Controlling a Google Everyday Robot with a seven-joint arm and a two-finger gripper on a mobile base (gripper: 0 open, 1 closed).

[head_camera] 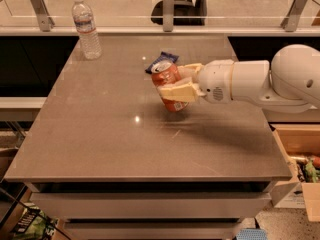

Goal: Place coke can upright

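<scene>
**Robot arm, seen from across the room.** The arm is cased in smooth, glossy white shells. The gripper, above the middle of the grey table, has two flat, wedge-shaped fingers of pale cream-yellow plastic. Behind them is a white, round-edged wrist housing with a small round patch of dark perforations (a grille, by its look). A thin yellowish ring marks the joint to the next cylindrical segment. That segment widens into a large white dome at the right.
</scene>
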